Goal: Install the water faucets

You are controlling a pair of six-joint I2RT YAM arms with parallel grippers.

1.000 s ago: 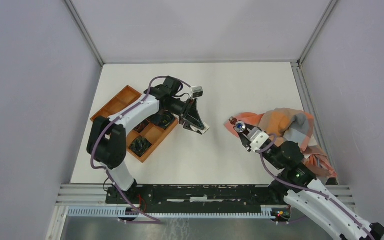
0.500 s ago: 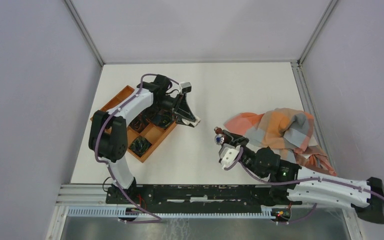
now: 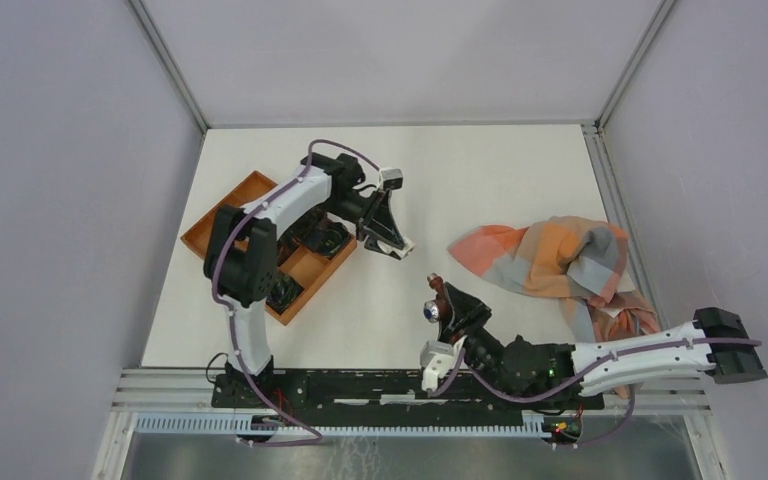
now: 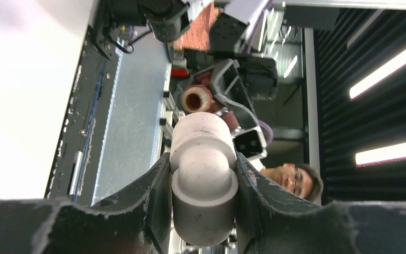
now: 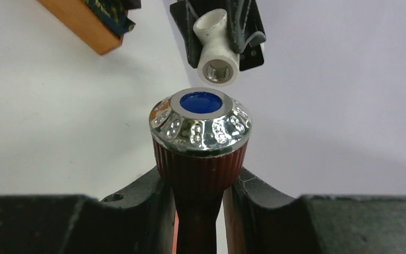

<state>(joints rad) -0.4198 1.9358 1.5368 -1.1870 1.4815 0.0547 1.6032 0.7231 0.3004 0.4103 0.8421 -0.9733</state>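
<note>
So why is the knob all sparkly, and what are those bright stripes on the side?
Right wrist view: the faucet has a silvery knob that catches the light in tiny glints. Left wrist view: the stripes are light strips, washed out white; the white fitting sits so near the lens that it looks huge.

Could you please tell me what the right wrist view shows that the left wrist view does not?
Only the right wrist view shows the blue-marked silvery knob of the faucet, the open mouth of the white elbow fitting and a corner of the orange-brown tray. Only the left wrist view shows the faucet's brown round end and a person with glasses in the background. Both show the faucet clamped in the right end effector and the fitting in the left end effector, facing each other without touching.
</note>
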